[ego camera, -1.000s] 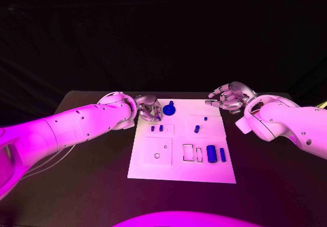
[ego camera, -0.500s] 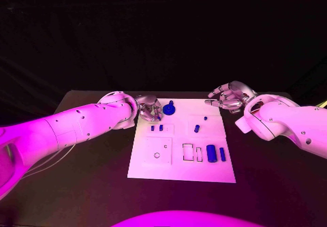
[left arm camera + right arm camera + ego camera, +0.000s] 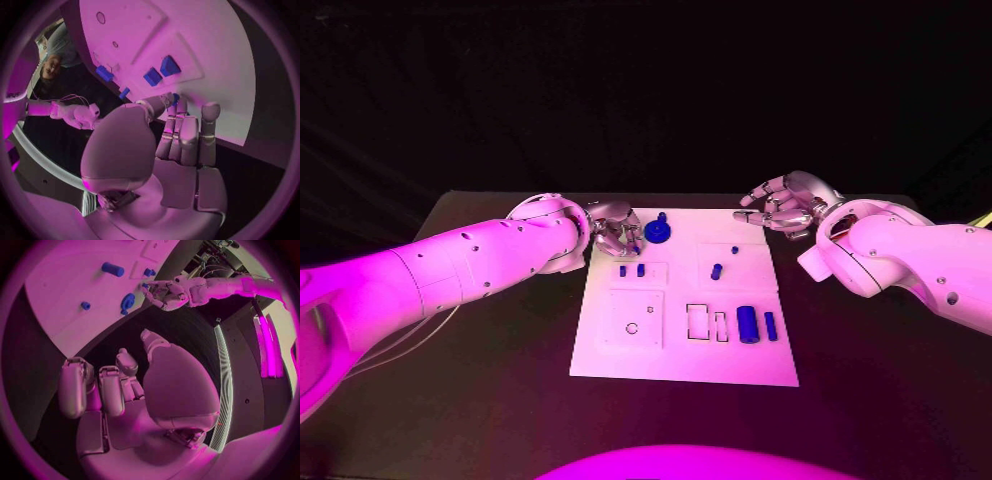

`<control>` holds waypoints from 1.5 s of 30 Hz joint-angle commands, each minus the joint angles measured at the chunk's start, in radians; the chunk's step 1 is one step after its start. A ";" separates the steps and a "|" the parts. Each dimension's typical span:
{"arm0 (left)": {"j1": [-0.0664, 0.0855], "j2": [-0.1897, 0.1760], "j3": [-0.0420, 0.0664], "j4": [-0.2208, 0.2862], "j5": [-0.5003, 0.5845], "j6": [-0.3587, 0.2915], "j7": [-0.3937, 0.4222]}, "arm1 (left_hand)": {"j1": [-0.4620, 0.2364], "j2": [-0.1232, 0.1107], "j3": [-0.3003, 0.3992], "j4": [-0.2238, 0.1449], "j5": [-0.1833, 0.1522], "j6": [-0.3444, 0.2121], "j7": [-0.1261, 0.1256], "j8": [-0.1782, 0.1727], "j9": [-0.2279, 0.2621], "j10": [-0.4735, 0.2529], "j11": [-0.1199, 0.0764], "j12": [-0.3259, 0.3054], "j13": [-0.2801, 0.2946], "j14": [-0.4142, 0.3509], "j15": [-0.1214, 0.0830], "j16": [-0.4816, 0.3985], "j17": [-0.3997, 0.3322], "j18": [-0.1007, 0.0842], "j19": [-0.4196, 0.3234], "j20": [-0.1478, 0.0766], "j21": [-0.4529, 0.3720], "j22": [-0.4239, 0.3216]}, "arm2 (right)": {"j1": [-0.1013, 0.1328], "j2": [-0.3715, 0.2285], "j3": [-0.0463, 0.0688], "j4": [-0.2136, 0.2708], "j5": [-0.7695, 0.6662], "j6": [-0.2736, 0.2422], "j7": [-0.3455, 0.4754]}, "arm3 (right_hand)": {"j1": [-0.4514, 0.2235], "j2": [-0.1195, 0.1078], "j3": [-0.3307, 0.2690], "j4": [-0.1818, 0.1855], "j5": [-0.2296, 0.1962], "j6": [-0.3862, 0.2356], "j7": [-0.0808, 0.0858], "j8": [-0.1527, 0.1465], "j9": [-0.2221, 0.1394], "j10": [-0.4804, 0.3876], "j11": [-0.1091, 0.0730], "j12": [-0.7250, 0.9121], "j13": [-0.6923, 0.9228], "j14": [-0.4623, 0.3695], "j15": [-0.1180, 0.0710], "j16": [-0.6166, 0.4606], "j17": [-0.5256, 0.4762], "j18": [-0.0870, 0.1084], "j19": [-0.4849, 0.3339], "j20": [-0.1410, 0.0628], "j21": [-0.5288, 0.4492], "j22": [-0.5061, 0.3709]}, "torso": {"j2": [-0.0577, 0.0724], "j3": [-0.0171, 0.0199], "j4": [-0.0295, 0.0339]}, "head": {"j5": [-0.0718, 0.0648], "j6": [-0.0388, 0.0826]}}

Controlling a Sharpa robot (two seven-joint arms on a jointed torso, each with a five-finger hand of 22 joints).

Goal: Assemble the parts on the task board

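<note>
The task board [image 3: 687,345] lies flat in the middle of the black table [image 3: 473,400], its long side running away from the robot. Nearest the robot, on the board's right half, a large blue cylinder [image 3: 747,324] and a slimmer blue bar [image 3: 770,324] lie side by side, just right of two empty rectangular outlines; a square recess with a small hole occupies the left half at the same depth. Farther back, two small blue blocks [image 3: 632,270] sit together in a recess on the left, and a short blue peg [image 3: 715,271] lies apart to their right. At the far end a round blue part [image 3: 656,232] rests on the board. The left hand [image 3: 615,233] is at the board's far left edge, just beside that round part — its fingers [image 3: 178,132] are drawn together, with a small blue piece [image 3: 175,98] showing at their tips; whether it is pinched cannot be determined. The right hand [image 3: 788,207] hovers beyond the far right corner, well apart from every part — fingers [image 3: 94,390] loosely curled, spread, holding nothing.
</note>
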 commanded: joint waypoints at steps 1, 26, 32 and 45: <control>-0.002 0.001 -0.001 0.000 0.006 0.006 0.001 | -0.025 -0.003 -0.026 -0.001 -0.002 0.007 0.012 -0.003 0.010 0.018 0.000 -0.014 0.006 0.004 0.006 0.021 0.008 -0.006 0.002 0.001 0.000 0.002 | -0.001 0.001 0.000 0.000 -0.002 0.003 0.001 | 0.005 0.002 0.027 0.015 0.018 -0.004 -0.004 0.015 -0.003 -0.019 -0.005 -0.003 -0.006 0.055 -0.015 -0.018 0.099 0.019 0.001 -0.012 -0.018 0.112 | 0.000 0.0001 -0.0002 | 0.000 0.000; -0.002 -0.003 -0.001 -0.001 0.018 -0.001 -0.001 | -0.038 -0.020 -0.022 0.008 0.002 -0.047 0.024 -0.058 -0.002 0.023 0.005 -0.033 0.017 -0.003 0.012 0.022 -0.001 -0.005 0.002 0.008 -0.009 -0.003 | -0.003 0.001 0.000 -0.002 -0.001 -0.002 0.004 | 0.002 0.001 0.028 0.015 0.018 -0.006 -0.004 0.017 -0.004 -0.020 -0.005 -0.006 -0.010 0.055 -0.015 -0.019 0.097 0.020 0.000 -0.012 -0.021 0.110 | 0.000 -0.0001 -0.0003 | 0.000 -0.004; -0.002 -0.004 -0.001 -0.001 0.020 0.000 -0.003 | -0.040 -0.026 -0.020 0.010 0.003 -0.069 0.025 -0.077 -0.007 0.026 0.003 -0.039 0.021 -0.004 0.011 0.023 -0.004 -0.004 0.003 0.008 -0.011 -0.003 | -0.004 0.001 0.000 -0.002 -0.001 -0.002 0.005 | 0.002 0.001 0.028 0.015 0.018 -0.006 -0.004 0.017 -0.004 -0.020 -0.005 -0.006 -0.010 0.055 -0.015 -0.019 0.097 0.020 0.000 -0.012 -0.021 0.110 | 0.000 0.0002 0.0000 | -0.001 -0.005; -0.002 -0.006 -0.001 0.000 0.023 0.005 -0.002 | -0.049 -0.037 -0.023 0.016 0.002 -0.094 0.024 -0.097 -0.013 0.026 0.003 -0.047 0.026 -0.009 0.010 0.021 -0.012 -0.003 -0.001 0.007 -0.018 -0.011 | -0.005 0.002 0.000 -0.003 -0.001 -0.002 0.004 | 0.002 0.001 0.028 0.015 0.018 -0.006 -0.004 0.017 -0.004 -0.020 -0.005 -0.006 -0.010 0.055 -0.015 -0.019 0.097 0.020 0.000 -0.012 -0.021 0.110 | 0.000 0.0004 -0.0008 | 0.000 -0.007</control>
